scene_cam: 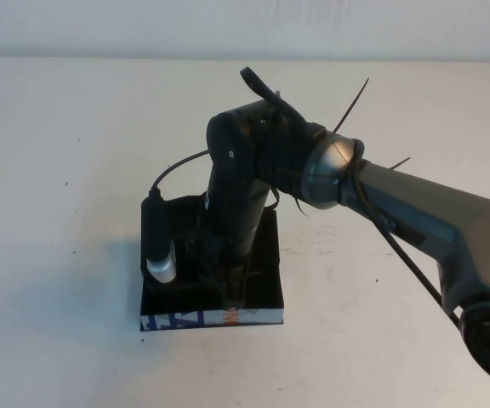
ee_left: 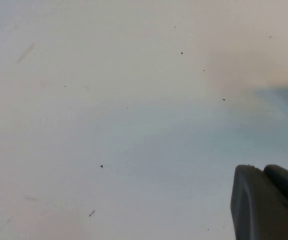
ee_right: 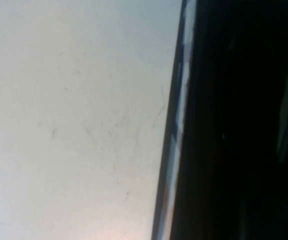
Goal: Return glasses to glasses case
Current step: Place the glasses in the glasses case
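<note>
Overhead camera first: one black, rectangular, box-like glasses case [scene_cam: 266,293] with a white front edge printed in blue and orange sits open on the pale, matte, lightly speckled table [scene_cam: 66,170], and one dark right arm with a silver-grey wrist joint reaches in from the right side and points straight down into it. The right gripper [scene_cam: 228,285] is sunk in the black-lined interior, its wrist body covering most of the box, so whether its fingers are spread or closed cannot be told, and the black-framed glasses cannot be picked out against the dark lining from here. One small camera module with a rounded silver end [scene_cam: 160,255] hangs on the gripper's left flank over the case's left part, a thin black cable looping up from it. Left wrist camera next: only bare table shows, smooth and off-white with a few dark specks, and the two closed black fingers of the left gripper [ee_left: 266,202] poke in at a corner, well clear of the case. Right wrist camera last: the case's white printed edge runs as a narrow strip between the pale table and a mass of black, where no lens or frame can be made out.
</note>
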Motion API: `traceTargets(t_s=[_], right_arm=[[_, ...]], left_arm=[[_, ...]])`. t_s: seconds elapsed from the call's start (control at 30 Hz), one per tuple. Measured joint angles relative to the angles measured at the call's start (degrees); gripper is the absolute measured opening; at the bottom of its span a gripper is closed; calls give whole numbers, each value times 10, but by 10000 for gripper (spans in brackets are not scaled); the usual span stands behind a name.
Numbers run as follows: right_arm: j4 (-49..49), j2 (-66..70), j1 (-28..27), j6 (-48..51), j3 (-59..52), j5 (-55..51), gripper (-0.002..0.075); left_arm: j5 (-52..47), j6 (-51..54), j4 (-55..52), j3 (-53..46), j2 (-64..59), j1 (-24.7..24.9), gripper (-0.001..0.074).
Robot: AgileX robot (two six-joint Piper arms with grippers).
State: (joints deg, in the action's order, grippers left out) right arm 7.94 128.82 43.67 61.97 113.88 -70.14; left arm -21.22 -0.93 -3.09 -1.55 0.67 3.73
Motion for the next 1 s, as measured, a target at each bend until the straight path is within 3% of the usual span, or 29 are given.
traceTargets(t_s=[0.33, 0.53, 0.63, 0.87, 1.0], right_arm=[[2, 0, -1, 1, 0, 0, 57], [4, 0, -1, 1, 0, 0, 266], [2, -4, -1, 1, 0, 0, 325], [-4, -36, -2, -29, 0, 0, 340], [-15, -67, -6, -101, 0, -1, 335]], left_arm=[[0, 0, 0, 0, 0, 0, -1], [0, 0, 0, 0, 0, 0, -1], [0, 0, 0, 0, 0, 0, -1], [0, 0, 0, 0, 0, 0, -1], [0, 0, 0, 0, 0, 0, -1]])
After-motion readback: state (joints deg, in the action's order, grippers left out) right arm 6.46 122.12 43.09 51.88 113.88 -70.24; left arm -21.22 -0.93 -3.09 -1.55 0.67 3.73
